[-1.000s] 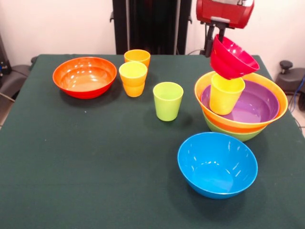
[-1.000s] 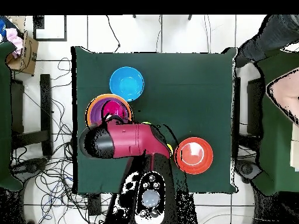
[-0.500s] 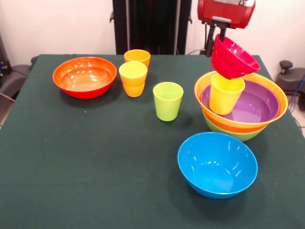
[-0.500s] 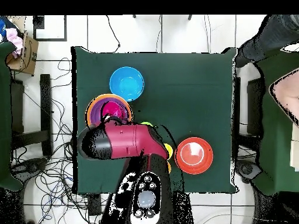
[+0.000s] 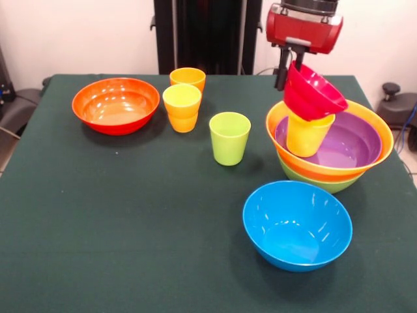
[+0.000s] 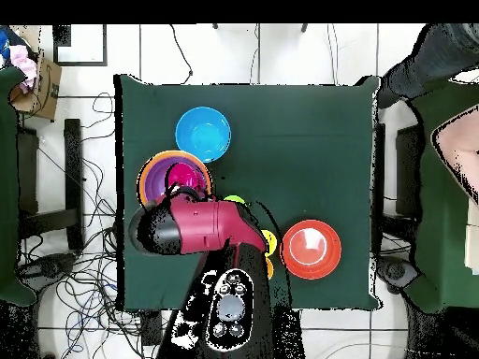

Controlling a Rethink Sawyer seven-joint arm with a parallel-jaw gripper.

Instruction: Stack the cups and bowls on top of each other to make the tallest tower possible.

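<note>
My gripper (image 5: 291, 64) is shut on the rim of the small magenta-red bowl (image 5: 314, 93), which tilts and sits low over a yellow cup (image 5: 306, 135). That cup stands in the tower (image 5: 332, 163): a purple bowl (image 5: 355, 145) nested in an orange bowl (image 5: 378, 153), nested in a lime green bowl (image 5: 326, 184). Loose on the table are a blue bowl (image 5: 297, 225), a red-orange bowl (image 5: 116, 104), a lime green cup (image 5: 229, 137), an orange cup (image 5: 187, 77), and a yellow cup nested in an orange one (image 5: 182, 107). In the overhead view the arm (image 6: 201, 227) hides the gripper.
The dark green table (image 5: 130, 215) carries everything. Its right edge runs close to the tower. In the overhead view the blue bowl (image 6: 202, 133) and red-orange bowl (image 6: 310, 249) show, and a person's arm (image 6: 454, 150) is at the right edge.
The gripper has come down with the magenta-red bowl, which now sits against the top of the yellow cup instead of hanging above it.
</note>
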